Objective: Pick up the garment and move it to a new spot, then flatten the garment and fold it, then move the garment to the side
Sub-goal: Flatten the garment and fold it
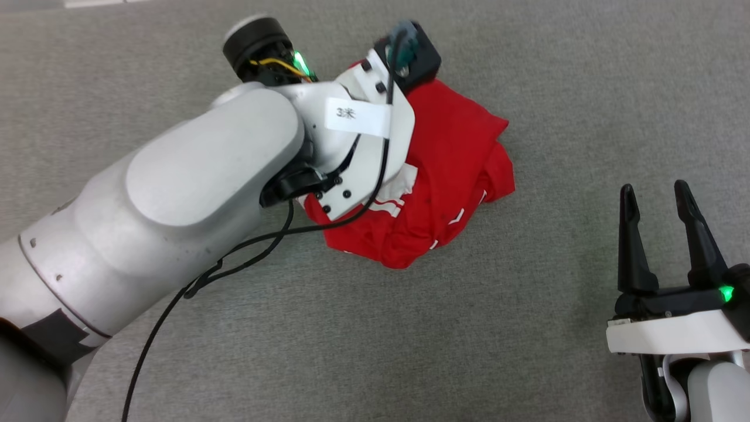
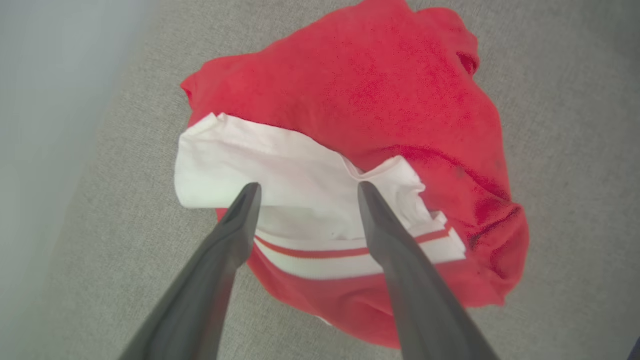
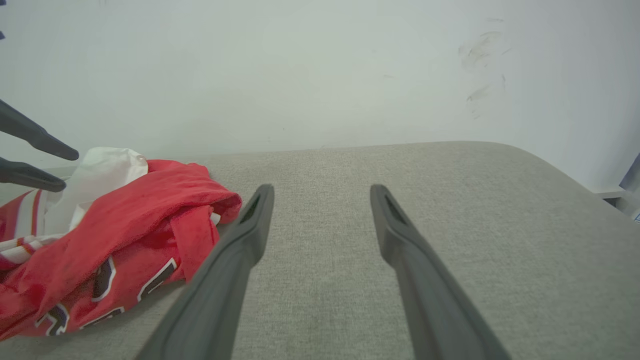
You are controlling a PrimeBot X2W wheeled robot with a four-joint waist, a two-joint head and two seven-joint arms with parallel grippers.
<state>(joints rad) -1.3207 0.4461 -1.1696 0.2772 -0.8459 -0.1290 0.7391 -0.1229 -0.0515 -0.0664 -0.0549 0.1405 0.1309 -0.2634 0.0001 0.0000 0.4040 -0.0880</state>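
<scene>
Hovering left hand [image 2: 308, 186], bunched garment [image 2: 375, 90], roomy surface [image 1: 586, 88]

Head cam looked steeply down on the grey surface [image 1: 527, 322]. L wrist cam hung close above the garment [image 2: 380, 100], facing down; R wrist cam sat low, facing the wall [image 3: 300, 75] (all 3 shared the garment).

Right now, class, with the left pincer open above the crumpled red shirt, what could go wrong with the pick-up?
1. The left pincer is aimed at the white sleeve on top of the garment; closing there may lift only that loose layer, leaving the rest dangling.
2. The garment is bunched, so it may come out tangled when laid flat.
3. The arm's black cable crosses the garment's edge in the head view and might snag it.
</scene>
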